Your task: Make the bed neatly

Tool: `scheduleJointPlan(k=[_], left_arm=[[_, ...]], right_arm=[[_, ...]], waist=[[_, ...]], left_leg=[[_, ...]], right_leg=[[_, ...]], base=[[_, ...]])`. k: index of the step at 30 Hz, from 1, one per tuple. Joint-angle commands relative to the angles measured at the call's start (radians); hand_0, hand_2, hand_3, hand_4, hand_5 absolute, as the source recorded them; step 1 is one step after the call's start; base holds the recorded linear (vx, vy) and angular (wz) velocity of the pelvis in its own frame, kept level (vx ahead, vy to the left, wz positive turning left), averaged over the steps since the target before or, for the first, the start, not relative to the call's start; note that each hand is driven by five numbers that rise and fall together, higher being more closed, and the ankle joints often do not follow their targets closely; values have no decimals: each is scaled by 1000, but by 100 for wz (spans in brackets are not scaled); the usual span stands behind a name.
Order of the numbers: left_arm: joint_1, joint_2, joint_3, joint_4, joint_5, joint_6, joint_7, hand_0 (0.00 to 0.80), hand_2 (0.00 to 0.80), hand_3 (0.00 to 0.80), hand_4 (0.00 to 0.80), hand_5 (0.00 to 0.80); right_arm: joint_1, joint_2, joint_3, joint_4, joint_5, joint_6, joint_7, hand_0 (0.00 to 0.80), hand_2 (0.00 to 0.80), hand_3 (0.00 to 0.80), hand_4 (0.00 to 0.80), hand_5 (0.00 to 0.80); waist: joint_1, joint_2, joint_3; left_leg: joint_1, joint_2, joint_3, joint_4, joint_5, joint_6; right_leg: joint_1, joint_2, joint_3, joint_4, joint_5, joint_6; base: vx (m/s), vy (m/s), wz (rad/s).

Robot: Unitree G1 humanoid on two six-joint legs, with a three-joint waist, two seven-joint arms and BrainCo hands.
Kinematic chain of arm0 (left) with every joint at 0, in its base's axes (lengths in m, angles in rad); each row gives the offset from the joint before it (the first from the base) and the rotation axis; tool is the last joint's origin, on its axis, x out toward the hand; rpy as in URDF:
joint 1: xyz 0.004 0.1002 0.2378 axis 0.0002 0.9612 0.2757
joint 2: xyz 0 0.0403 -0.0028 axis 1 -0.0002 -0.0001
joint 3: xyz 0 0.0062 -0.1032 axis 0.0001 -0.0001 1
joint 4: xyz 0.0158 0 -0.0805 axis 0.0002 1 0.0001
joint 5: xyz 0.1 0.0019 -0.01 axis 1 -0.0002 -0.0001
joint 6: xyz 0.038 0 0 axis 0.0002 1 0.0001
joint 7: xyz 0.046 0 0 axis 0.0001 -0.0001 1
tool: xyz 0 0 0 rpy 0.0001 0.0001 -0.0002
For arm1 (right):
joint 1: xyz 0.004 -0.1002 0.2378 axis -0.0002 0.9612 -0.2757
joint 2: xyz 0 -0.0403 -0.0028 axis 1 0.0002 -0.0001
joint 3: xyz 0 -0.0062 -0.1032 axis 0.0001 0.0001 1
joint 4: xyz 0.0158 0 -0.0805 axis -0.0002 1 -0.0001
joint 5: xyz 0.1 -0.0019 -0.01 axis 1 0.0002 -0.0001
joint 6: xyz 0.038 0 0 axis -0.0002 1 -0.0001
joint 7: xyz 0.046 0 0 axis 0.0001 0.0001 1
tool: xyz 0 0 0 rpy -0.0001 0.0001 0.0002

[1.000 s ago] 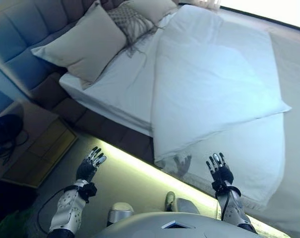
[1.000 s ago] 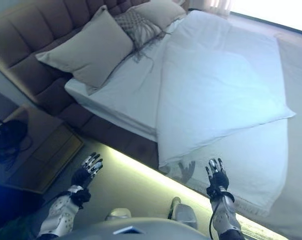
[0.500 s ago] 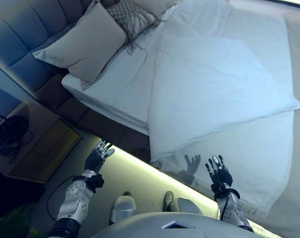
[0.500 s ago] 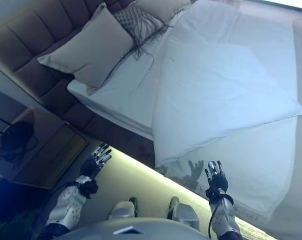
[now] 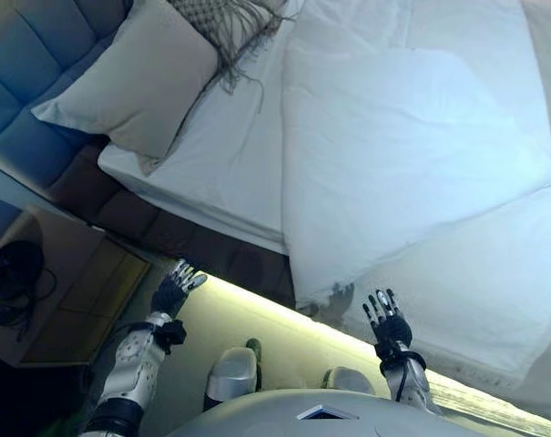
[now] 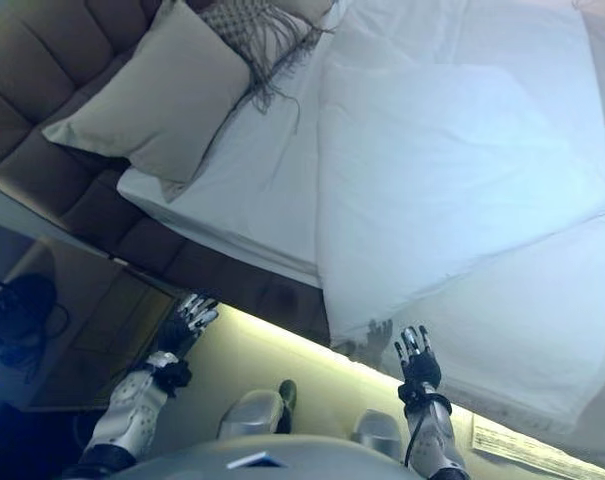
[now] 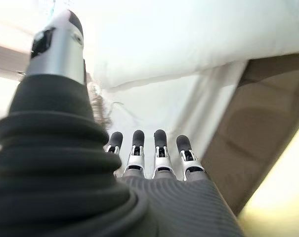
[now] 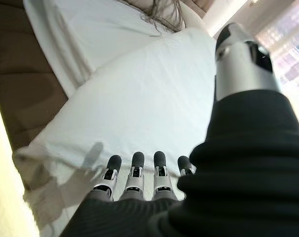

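Observation:
The bed [image 5: 229,146] has a white sheet and a white duvet [image 5: 412,155] lying askew over its right part, one corner hanging over the near edge [image 5: 316,282]. A beige pillow [image 5: 134,73] leans on the padded headboard [image 5: 29,82], with a fringed grey cushion [image 5: 229,18] behind it. My left hand [image 5: 175,289] is open and empty above the floor by the dark bed base. My right hand [image 5: 384,320] is open and empty, just short of the duvet's hanging corner. The duvet also shows in the right wrist view [image 8: 139,98].
A wooden bedside table [image 5: 47,291] with a dark object and cables [image 5: 6,278] stands to the left of the bed. A lit strip runs under the bed base [image 5: 257,305]. Light floor lies between me and the bed.
The camera has tilted and moved, so the bed fills more of the picture. Both hands stay raised and open; the right hand is a little closer to the duvet corner.

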Motion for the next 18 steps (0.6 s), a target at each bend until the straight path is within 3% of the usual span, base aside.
scheduleJointPlan(k=[1, 3, 5, 6, 8, 9, 10, 13, 18], left_arm=[[35, 58, 18, -53, 23, -62, -5, 0, 0, 0, 0, 0], [28, 59, 24, -42, 28, -68, 14, 0, 0, 0, 0, 0], [24, 54, 33, -34, 30, -69, 42, 0, 0, 0, 0, 0], [25, 52, 35, -37, 26, -71, 56, 0, 0, 0, 0, 0], [29, 52, 36, -46, 25, -74, 71, 0, 0, 0, 0, 0], [36, 53, 39, -59, 23, -76, 96, 0, 0, 0, 0, 0], [38, 53, 40, -64, 20, -77, 104, 0, 0, 0, 0, 0], [48, 55, 52, -81, 14, -80, 104, 0, 0, 0, 0, 0], [74, 67, 108, -85, 20, -64, 71, 0, 0, 0, 0, 0]], right_arm=[[61, 24, 11, -121, -48, -71, -2, 0, 0, 0, 0, 0], [65, 26, 7, -129, -57, -63, -8, 0, 0, 0, 0, 0], [60, 21, 10, -124, -59, -51, -1, 0, 0, 0, 0, 0], [56, 18, 11, -122, -57, -50, 10, 0, 0, 0, 0, 0], [53, 11, 12, -115, -46, -53, 23, 0, 0, 0, 0, 0], [37, 4, 6, -96, -32, -46, 38, 0, 0, 0, 0, 0], [27, 1, 2, -89, -28, -39, 40, 0, 0, 0, 0, 0], [-13, -7, -13, -61, -17, -24, 59, 0, 0, 0, 0, 0], [-31, 7, -49, -32, -28, -3, 87, 0, 0, 0, 0, 0]], waist=[[13, -15, -69], [11, -17, -69], [6, -33, -64], [5, -21, -63], [3, -22, -58], [-4, -27, -47], [-10, -29, -39], [-28, -53, -23], [-27, -83, -27]], left_leg=[[-133, -36, -36, -126, 191, 54], [-117, -70, -51, -96, 159, 79], [-83, -95, -50, -80, 124, 84], [-83, -80, -38, -72, 129, 89], [-69, -74, -26, -66, 119, 86], [-40, -66, -11, -64, 101, 78], [-23, -62, -6, -64, 89, 74], [28, -54, 11, -63, 32, 64], [76, -32, 2, -73, -28, 47]], right_leg=[[57, -93, 16, 275, 257, 37], [14, -102, 23, 387, 269, 29], [-16, -114, 33, 406, 278, 35], [-39, -95, 10, 362, 289, 12], [-53, -77, -10, 298, 275, 2], [-92, -49, -41, 152, 273, -1], [-106, -38, -47, 94, 275, -1], [-146, -17, -35, -139, 336, 22], [-142, -33, -2, -289, 410, 73]], base=[[386, 312, 2], [330, 231, 3], [297, 95, 4], [272, 25, 16], [207, -44, 7], [218, -112, -25], [248, -152, -56], [217, -138, -63], [217, -148, 5]])
